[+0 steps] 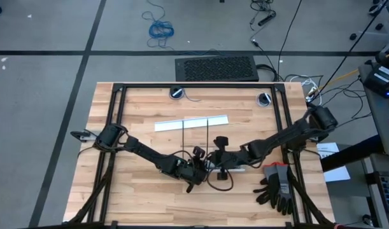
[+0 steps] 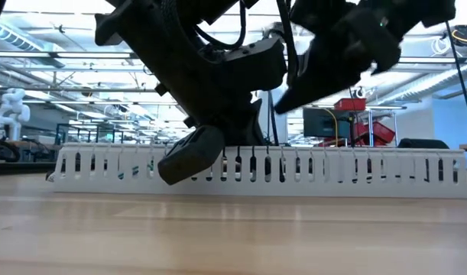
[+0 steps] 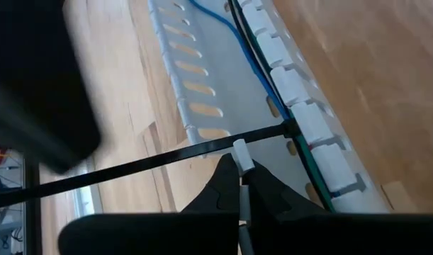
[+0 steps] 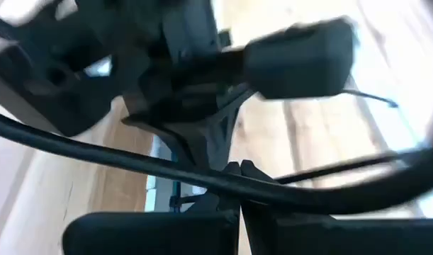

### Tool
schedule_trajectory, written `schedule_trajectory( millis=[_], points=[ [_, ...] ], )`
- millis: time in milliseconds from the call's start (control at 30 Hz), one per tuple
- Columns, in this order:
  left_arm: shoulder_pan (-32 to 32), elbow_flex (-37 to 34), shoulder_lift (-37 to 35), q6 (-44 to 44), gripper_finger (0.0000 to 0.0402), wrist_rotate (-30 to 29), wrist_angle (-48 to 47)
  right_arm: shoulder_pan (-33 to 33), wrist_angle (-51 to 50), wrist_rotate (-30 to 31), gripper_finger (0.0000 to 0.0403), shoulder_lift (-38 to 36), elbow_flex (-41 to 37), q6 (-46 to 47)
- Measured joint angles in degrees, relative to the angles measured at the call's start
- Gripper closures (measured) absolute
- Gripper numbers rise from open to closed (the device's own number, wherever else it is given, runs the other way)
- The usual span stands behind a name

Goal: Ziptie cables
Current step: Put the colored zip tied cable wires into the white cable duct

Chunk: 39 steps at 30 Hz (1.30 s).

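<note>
Nearest your low camera, the left claw (image 2: 189, 153) hangs just above the table (image 2: 233, 229) in front of the white slotted strip (image 2: 264, 166). Its fingers are pinched together, beside what looks like 1 of the zipties (image 3: 166, 159). The cables (image 3: 234, 42) lie inside the strip. The right claw (image 1: 221, 166) sits close beside the left; it is closed.

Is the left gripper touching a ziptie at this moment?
Not touching. In the left wrist view the left gripper is closed beside a ziptie, which runs across to the white slotted strip.
</note>
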Motion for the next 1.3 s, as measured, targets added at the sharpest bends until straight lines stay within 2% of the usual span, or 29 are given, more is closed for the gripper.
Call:
schedule_trajectory(
  millis=[333,533,600,767,833,1067,1300],
  points=[
    [-0.2,0.0,0.1,-0.1,0.0398,-0.2,0.0,-1.9,5.4,-0.8,0.0403,11.1,0.2,-2.9],
    [-0.3,-0.1,0.1,-0.2,0.0398,-0.7,-0.3,-2.5,7.6,-0.7,0.0403,11.4,0.1,-4.5],
    [-0.3,-0.1,0.1,-0.3,0.0398,-0.7,-0.3,-3.4,7.0,-1.7,0.0403,11.1,0.1,-1.9],
    [-0.2,-0.1,0.1,-0.6,0.0398,-0.7,0.3,-5.5,2.2,-7.3,0.0403,10.5,0.4,15.4],
    [-0.2,-0.1,0.2,-0.2,0.0398,-1.0,0.6,-5.5,1.1,-7.1,0.0403,10.8,0.4,19.2],
    [-0.7,0.3,-0.9,-1.3,0.0399,-4.0,0.4,-5.0,0.7,-6.6,0.0403,10.8,0.3,22.5],
    [-1.1,-0.4,-10.9,-6.3,0.0358,-9.2,-4.0,-4.8,-0.1,-6.2,0.0403,10.8,0.1,21.2]
  ],
)
